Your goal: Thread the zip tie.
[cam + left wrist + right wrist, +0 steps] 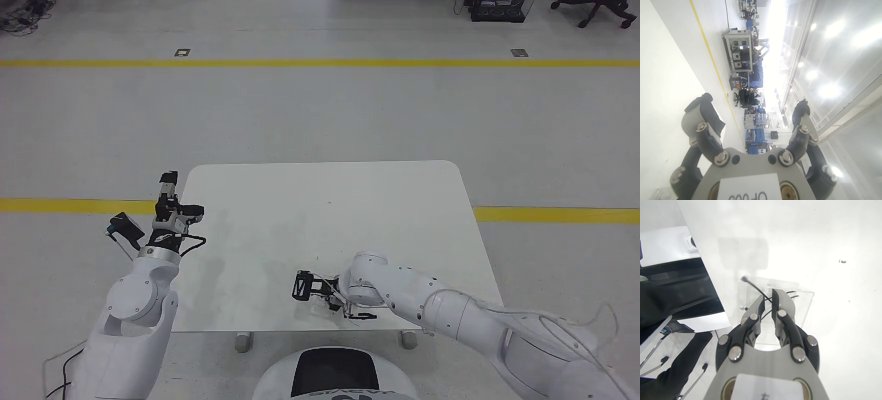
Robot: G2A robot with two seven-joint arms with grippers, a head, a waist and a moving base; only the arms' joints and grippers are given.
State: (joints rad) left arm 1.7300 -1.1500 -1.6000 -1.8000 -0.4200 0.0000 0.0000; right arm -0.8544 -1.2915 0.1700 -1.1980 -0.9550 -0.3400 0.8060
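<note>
White table (400, 200) in a big bright room, with two robot arms at it.
Near the front edge of the table, the right gripper (768, 294) points down into a clear plastic tray (802, 313). Its two fingers are close together with a small gap left between them. A thin black zip tie (753, 287) lies in the tray and runs through that gap, crossing another black strand there. The left gripper (754, 99) is held up in the air by the left edge of the table, its fingers spread wide with nothing between them.
</note>
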